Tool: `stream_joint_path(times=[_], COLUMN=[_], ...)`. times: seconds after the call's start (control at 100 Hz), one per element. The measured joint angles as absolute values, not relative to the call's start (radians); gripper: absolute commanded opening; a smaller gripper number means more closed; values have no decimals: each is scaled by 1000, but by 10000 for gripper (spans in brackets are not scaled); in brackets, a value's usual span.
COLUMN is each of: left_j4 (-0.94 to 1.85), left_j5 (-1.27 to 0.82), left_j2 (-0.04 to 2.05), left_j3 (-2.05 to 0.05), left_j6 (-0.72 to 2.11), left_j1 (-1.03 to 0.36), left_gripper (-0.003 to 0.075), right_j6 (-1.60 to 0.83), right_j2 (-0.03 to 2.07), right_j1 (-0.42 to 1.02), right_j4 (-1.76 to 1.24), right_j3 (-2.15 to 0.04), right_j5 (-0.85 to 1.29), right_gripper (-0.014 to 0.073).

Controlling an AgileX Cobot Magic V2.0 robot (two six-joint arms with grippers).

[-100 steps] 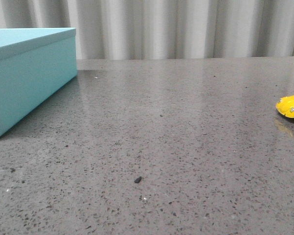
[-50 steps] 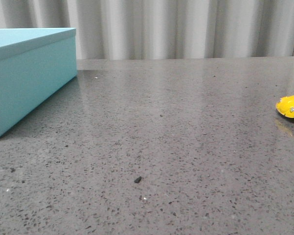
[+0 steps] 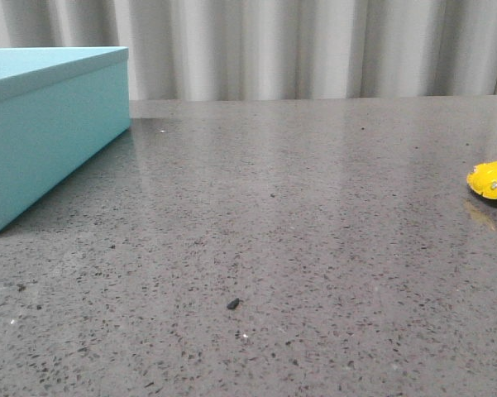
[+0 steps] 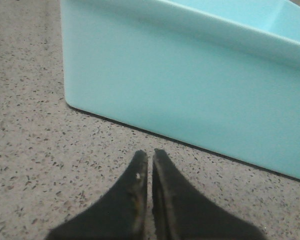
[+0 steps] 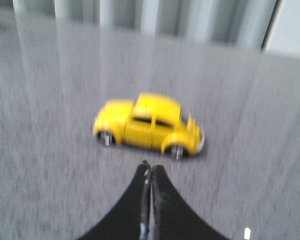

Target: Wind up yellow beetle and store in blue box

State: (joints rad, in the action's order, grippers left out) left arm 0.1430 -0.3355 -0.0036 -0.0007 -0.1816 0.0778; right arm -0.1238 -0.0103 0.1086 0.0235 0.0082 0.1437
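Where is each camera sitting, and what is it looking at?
Front view: low over the grey table, facing forward; blue box left, yellow beetle at right edge; no arms.
Left wrist view: on the left arm, facing the box's side; left gripper shut.
Right wrist view: on the right arm, facing the beetle; right gripper shut.
Shared: each wrist view's thing also appears in front.

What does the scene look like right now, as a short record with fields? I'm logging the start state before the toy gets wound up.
yellow beetle: on its wheels on the table, far right in the front view, cut by the frame edge
blue box: far left on the table, lid on
table: grey speckled stone
left gripper: shut, empty, close to the box's side
right gripper: shut, empty, just short of the beetle's side, not touching
right wrist view: blurred
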Motion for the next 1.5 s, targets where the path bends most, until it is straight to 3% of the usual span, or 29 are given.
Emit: stream_joint_path(times=[0.17, 0.25, 0.43, 0.73, 0.86, 1.04, 1.29, 1.5], left_j4=[147, 285, 709, 808, 727, 449, 303, 294], left_j5=[-302, -247, -145, -52, -31, -189, -351, -379], left_j2=[-4, -4, -4, -4, -4, 47, 275, 379], left_j3=[0, -1, -1, -1, -22, -202, -438, -494], left_j6=[-182, -182, -182, -184, -149, -68, 116, 214], left_j1=[78, 78, 78, 78, 78, 78, 26, -103], left_gripper=[-21, -21, -21, -21, -21, -21, -21, -21], right_j6=[-124, -124, -124, -124, -124, -128, -130, -130], right_j2=[-10, -10, -10, -10, -10, 54, 406, 732], right_j1=[109, 109, 109, 109, 109, 109, 109, 109], right_j4=[-135, -244, -360, -384, -380, -348, -223, -137], right_j3=[8, 8, 8, -2, -82, -246, -565, -859], right_j5=[-63, -117, -115, -96, 0, 179, 471, 798], right_gripper=[-53, -53, -53, -53, -53, -52, -52, -52])
